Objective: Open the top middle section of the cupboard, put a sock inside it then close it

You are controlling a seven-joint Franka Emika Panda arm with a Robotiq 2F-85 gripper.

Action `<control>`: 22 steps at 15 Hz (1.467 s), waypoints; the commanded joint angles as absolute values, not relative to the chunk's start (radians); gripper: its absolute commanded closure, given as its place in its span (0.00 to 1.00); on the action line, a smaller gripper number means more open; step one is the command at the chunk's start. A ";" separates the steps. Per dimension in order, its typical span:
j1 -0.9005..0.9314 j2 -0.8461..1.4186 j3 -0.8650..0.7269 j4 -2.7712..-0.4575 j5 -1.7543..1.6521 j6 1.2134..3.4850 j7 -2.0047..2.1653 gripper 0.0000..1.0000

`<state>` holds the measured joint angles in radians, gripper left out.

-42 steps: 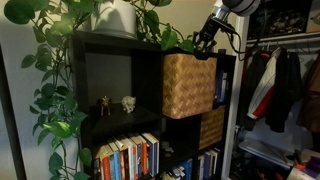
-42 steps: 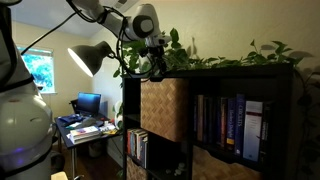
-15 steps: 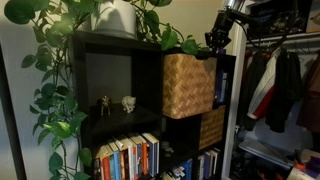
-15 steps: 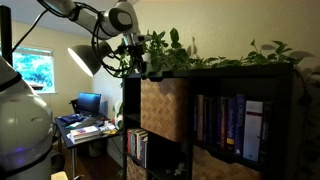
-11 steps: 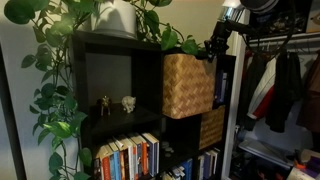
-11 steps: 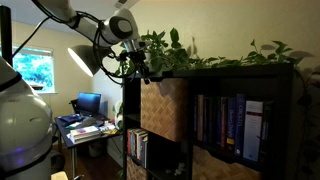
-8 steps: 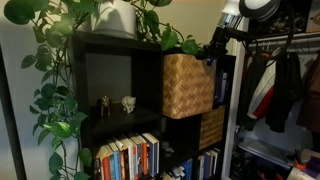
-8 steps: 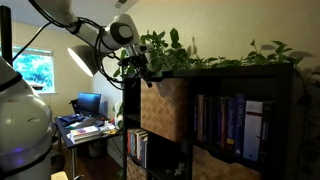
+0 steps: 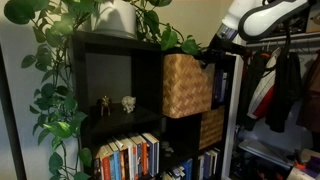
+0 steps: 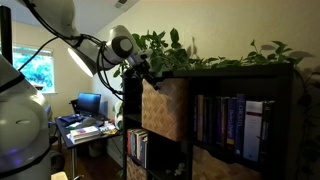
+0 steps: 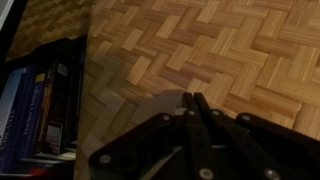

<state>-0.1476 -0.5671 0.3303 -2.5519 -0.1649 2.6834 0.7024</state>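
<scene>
Claw (image 9: 207, 57) w/ tips pressed together, at top right edge of wicker basket (image 9: 187, 88) in cupboard (image 9: 78, 90) top row. Push straight & slow, keep it level. No sock in sight.

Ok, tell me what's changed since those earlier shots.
The gripper came down from above the cupboard to the upper front edge of the wicker basket, shut, with nothing taken hold of. The basket, books and figurines stayed put.
</scene>
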 commanded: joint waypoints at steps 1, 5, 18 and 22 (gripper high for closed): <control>-0.230 -0.536 0.392 -2.563 -0.216 2.815 0.780 0.93; -0.311 -0.495 0.454 -2.545 -0.245 2.895 0.814 0.93; -0.506 -0.423 0.629 -2.476 -0.256 2.995 0.820 0.93; -0.554 -0.394 0.670 -2.456 -0.259 3.003 0.815 0.93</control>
<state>-0.4990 -0.4383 0.6353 -2.4952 -0.2285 2.9719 0.8005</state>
